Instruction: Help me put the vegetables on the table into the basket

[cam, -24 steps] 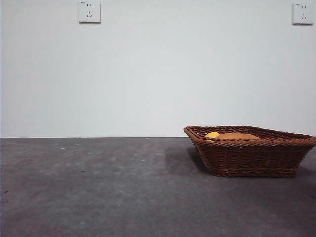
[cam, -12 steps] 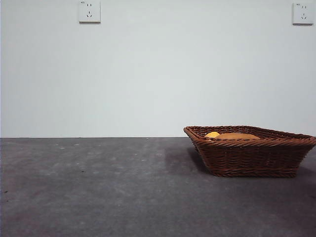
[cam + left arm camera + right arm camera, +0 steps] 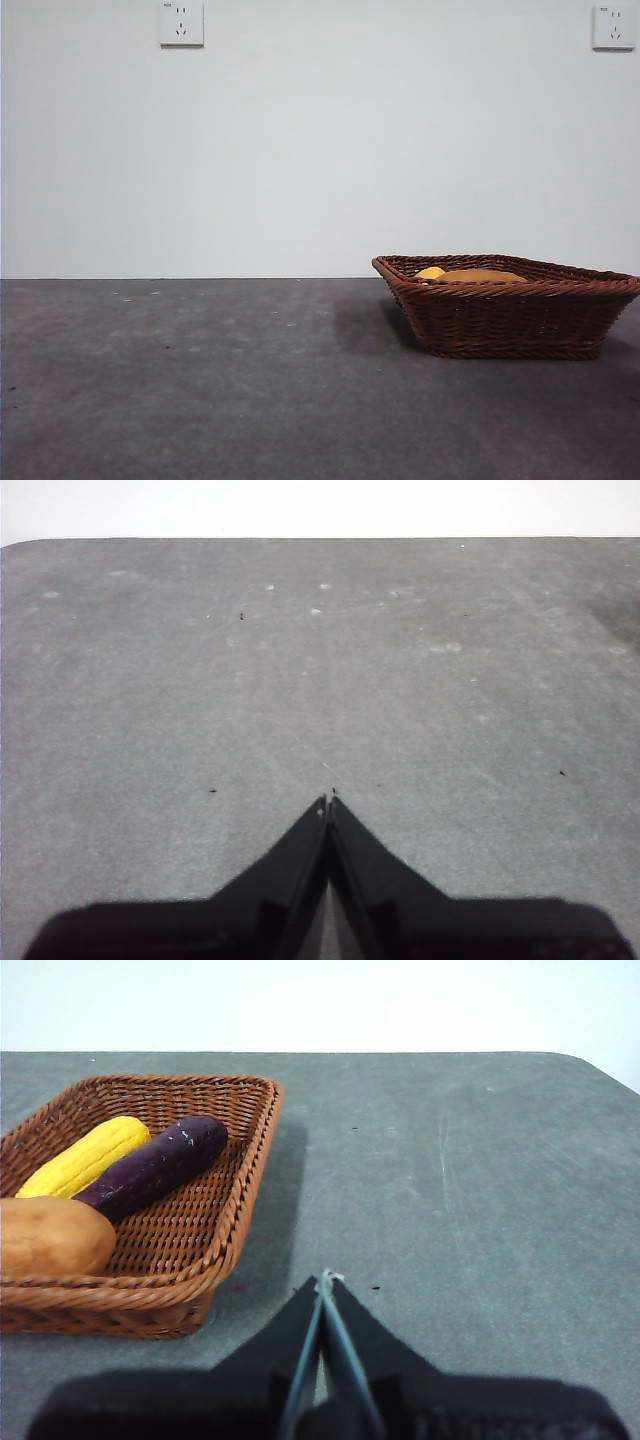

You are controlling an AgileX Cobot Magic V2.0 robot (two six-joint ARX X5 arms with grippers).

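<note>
Right gripper, two black jaws pressed together on nothing, hangs low over the bare dark grey matte table, just beside the near corner of the shallow dark brown woven wicker basket. Left gripper, likewise closed and empty, waits over an open stretch of the same table, well apart from the basket.

Contents of the basket, counted: one yellow bumpy corn cob; one small dark purple eggplant lying alongside and touching the cob; one larger brown oval potato by the near wall. Three vegetables in all, one of each; none shows on the table in any view. Seen from the front, only the tops of the cob and potato show above the braided rim.

Handling, as a judgement: all three look stiff and fairly light. The eggplant's smooth skin would likely slip, so a grip across its middle suits it; the cob's bumps should give purchase at mid-length; the potato, widest, calls for broadly spread jaws across its short axis. The task appears complete.
</note>
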